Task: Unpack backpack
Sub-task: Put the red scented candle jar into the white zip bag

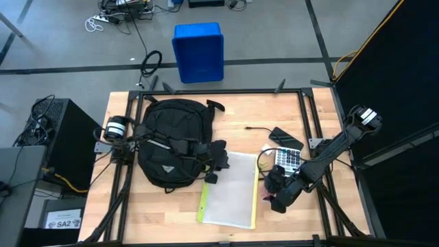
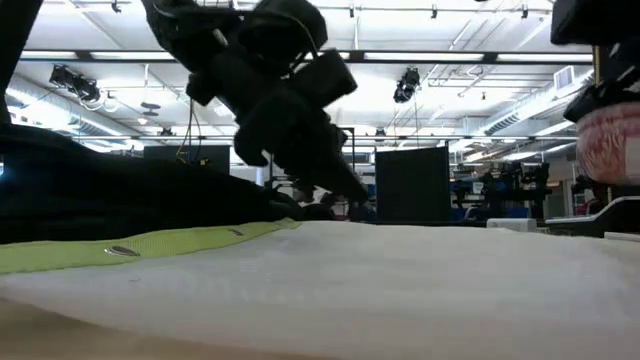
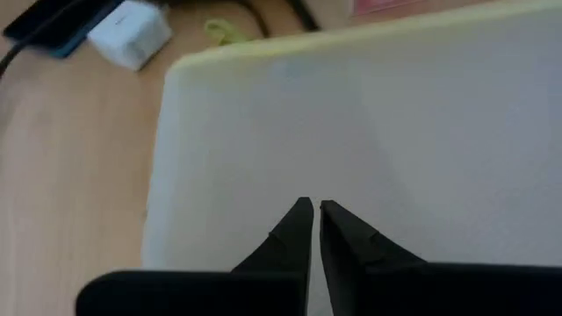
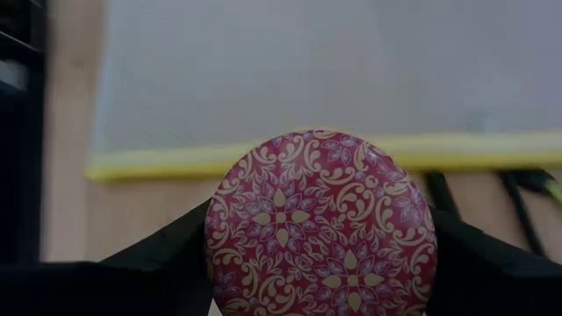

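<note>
The right end effector (image 4: pixel 320 254) is clamped on a round red disc with a cream floral pattern (image 4: pixel 320 224), one finger on each side of its rim, hovering just off the yellow-edged side of the translucent zip pouch (image 1: pixel 230 189) that lies flat on the worktop (image 1: pixel 123 206). Directly behind that end effector sit a calculator (image 1: pixel 288 159) and a dark phone with a cable (image 1: pixel 285 137), very near its arm. Over on the other side, the left end effector (image 3: pixel 312 228) has its fingers pressed together with nothing between them, poised above the pouch, and the backpack (image 1: pixel 171 140) lies right beside it, on the side away from the right arm, with its straps at the end away from the pouch. The risk here looks like the disc: it is held only by its curved edge, so a quick swing or a bump could let it pop out and roll. The arm's elbow could also sweep the calculator or snag the cable if it pulls straight back. Open room looks best toward the front edge of the worktop, just beside the right end effector, where bare wood shows; the frame rails along that side crowd the arm's retreat.
</note>
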